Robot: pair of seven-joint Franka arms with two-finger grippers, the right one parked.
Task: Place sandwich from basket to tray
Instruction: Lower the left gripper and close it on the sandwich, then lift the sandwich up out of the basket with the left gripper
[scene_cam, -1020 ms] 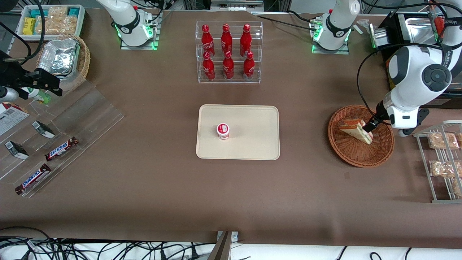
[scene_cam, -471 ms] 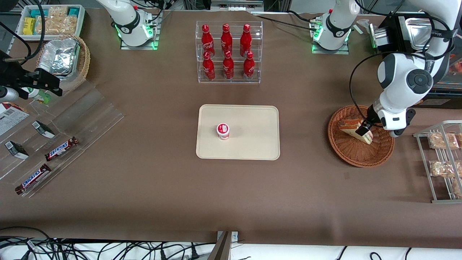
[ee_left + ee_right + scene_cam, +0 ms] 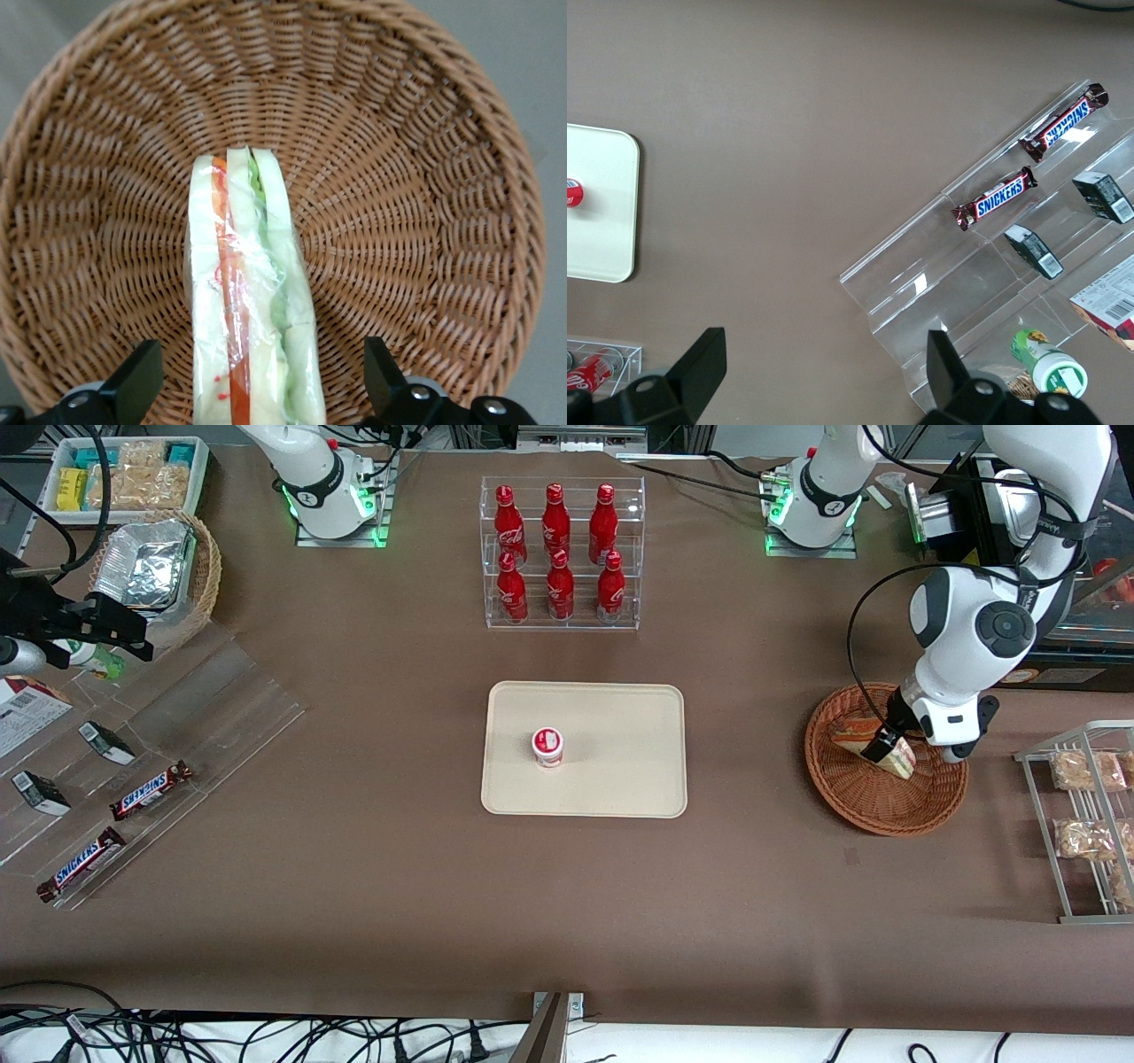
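Observation:
The wrapped wedge sandwich lies in the round reddish-brown wicker basket toward the working arm's end of the table. In the left wrist view the sandwich shows pale bread with red and green layers on the basket weave. My left gripper is low over the basket, open, with one finger on each side of the sandwich and a gap to each. The cream-beige tray lies at the table's middle.
A small red-and-white lidded cup stands on the tray. A clear rack of red bottles stands farther from the front camera than the tray. A wire rack with bagged snacks sits beside the basket. Clear stepped shelves hold Snickers bars.
My left arm has lowered over the basket; the gripper now straddles the sandwich. The sandwich has not moved.

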